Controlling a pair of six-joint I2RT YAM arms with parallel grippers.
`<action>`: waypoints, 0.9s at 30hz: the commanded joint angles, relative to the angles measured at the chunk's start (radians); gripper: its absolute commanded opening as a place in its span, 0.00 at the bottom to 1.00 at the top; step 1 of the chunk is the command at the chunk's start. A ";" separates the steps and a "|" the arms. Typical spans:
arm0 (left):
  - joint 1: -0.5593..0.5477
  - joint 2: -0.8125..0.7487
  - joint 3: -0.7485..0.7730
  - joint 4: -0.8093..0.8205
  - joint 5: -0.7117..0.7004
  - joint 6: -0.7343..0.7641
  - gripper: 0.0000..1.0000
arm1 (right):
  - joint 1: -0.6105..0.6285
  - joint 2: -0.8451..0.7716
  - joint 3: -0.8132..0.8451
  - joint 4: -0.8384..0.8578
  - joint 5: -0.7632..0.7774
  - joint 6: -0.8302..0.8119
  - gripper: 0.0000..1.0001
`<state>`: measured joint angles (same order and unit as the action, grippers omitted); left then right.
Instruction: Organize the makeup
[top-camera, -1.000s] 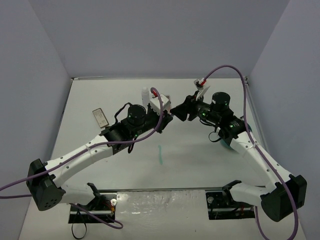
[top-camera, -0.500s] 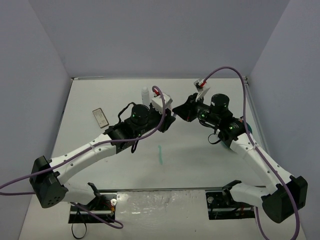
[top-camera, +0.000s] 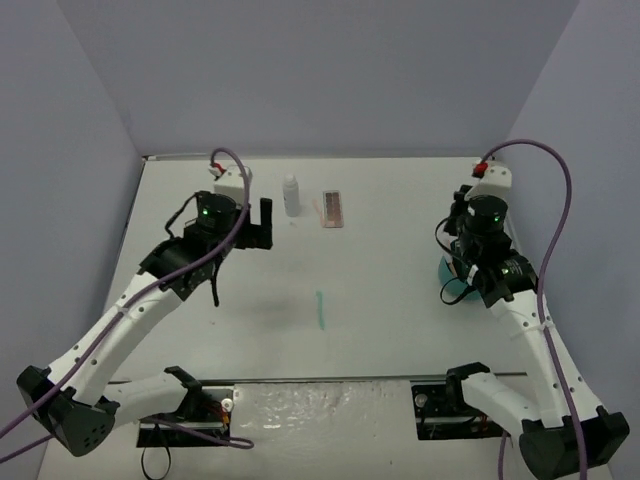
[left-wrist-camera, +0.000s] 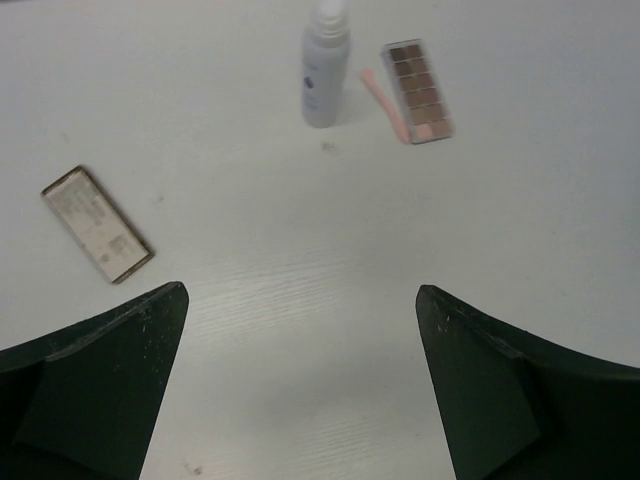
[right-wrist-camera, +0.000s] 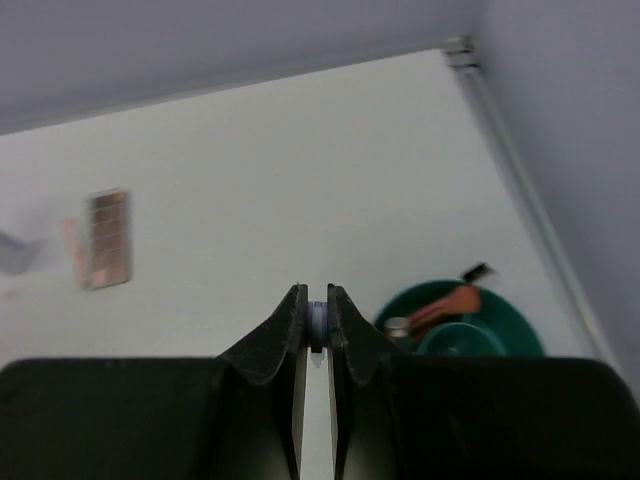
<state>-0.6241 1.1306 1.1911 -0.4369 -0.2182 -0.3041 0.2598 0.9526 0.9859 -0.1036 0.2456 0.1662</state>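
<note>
My left gripper (left-wrist-camera: 302, 292) (top-camera: 258, 225) is open and empty above bare table. Ahead of it stand a small whitish bottle (left-wrist-camera: 325, 70) (top-camera: 291, 195), a brown-pink palette (left-wrist-camera: 418, 77) (top-camera: 332, 208) and a pink stick (left-wrist-camera: 382, 100) lying along that palette's left side. A second flat palette (left-wrist-camera: 97, 237) lies to the left. Further forward, a teal stick (top-camera: 320, 308) lies mid-table. My right gripper (right-wrist-camera: 317, 312) (top-camera: 460, 212) is shut on a small purple stick (right-wrist-camera: 317, 322), seen end-on, just left of the tub.
A round teal tub (right-wrist-camera: 520, 330) (top-camera: 446, 268) sits at the right, partly under my right arm, with a pink-brown stick (right-wrist-camera: 445, 303) and a black one (right-wrist-camera: 476, 271) in it. The right wall and table edge run close behind it.
My left gripper opened and drew back to the left. The right gripper shut on the purple stick and swung right, to beside the tub. The palette and pink stick now show.
</note>
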 joint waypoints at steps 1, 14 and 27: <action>0.138 -0.125 -0.013 -0.134 0.013 -0.016 0.97 | -0.209 0.032 0.042 -0.005 0.120 -0.032 0.00; 0.228 -0.198 -0.144 -0.116 0.019 0.015 0.97 | -0.448 0.253 0.039 0.056 0.044 -0.037 0.00; 0.229 -0.199 -0.153 -0.125 -0.025 0.020 0.97 | -0.554 0.324 -0.095 0.245 0.004 -0.012 0.00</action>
<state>-0.4026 0.9413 1.0145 -0.5880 -0.2139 -0.2955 -0.2755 1.2601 0.9042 -0.0028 0.2679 0.1306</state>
